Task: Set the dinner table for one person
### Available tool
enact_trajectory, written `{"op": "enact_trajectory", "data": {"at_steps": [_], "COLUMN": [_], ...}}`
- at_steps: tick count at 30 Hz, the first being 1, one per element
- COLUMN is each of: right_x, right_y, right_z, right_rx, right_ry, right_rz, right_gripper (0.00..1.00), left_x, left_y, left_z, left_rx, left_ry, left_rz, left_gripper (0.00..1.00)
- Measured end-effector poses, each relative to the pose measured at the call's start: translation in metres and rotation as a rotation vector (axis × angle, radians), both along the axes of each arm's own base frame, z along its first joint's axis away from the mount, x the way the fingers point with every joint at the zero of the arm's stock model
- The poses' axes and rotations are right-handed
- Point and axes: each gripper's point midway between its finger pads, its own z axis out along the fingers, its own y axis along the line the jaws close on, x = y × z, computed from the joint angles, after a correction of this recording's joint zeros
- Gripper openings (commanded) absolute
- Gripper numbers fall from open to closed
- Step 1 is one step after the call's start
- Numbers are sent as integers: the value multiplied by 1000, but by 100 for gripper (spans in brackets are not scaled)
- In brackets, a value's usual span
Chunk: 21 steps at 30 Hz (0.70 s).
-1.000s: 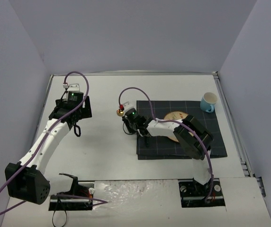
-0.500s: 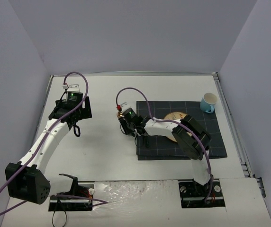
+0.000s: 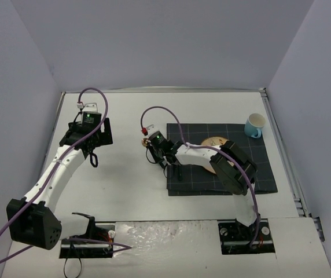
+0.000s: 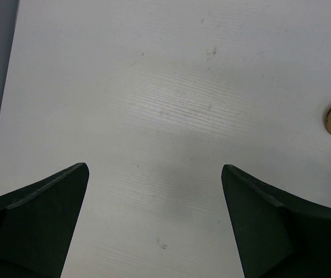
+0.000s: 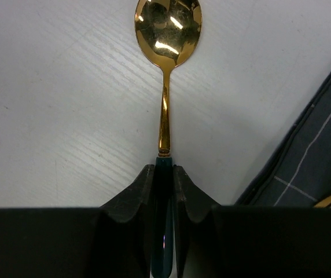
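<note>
Top external: white dinner table (image 3: 131, 191), pale grey walls (image 3: 165, 40).

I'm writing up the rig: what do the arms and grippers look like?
The left arm and right arm have white links, bulky black joints and a looping purple cable each. A green light glows near each wrist. The left gripper and right gripper have dark wedge-shaped fingers.

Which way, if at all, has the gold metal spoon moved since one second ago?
Yes: the gold metal spoon shifted slightly left, away from the dark navy cloth placemat.
</note>
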Motion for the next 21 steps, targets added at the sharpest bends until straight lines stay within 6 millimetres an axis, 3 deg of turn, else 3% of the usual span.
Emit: {"op": "enact_trajectory", "data": {"at_steps": [4,7,10,13,17,21], "right_x": [-9,-13,-17,-10,-16,-30], "right_y": [-17,-32,-59,-109,-190,-240], "right_z": [19,58,103,134,139,144], "right_rx": [-23,5,57,91,59,42], "right_ry": [2,-51,-113,-166,-178,-174], "right_rz": [-8,-11,-39,-135,-302,-403], "right_gripper": [0,0,0,0,0,0], "left_x": [0,0,0,0,-1,-3], "left_y": [-1,-1,-3,-4,-4,-5], "left_z": [0,0,0,0,5,12], "left_rx": [-2,-6,-13,-17,-23,-33], "left_ry": [1,1,2,0,-16,-40], "left_rz": [-2,-5,-12,-15,-18,-21], "left_gripper": [97,97,97,97,97,97]}}
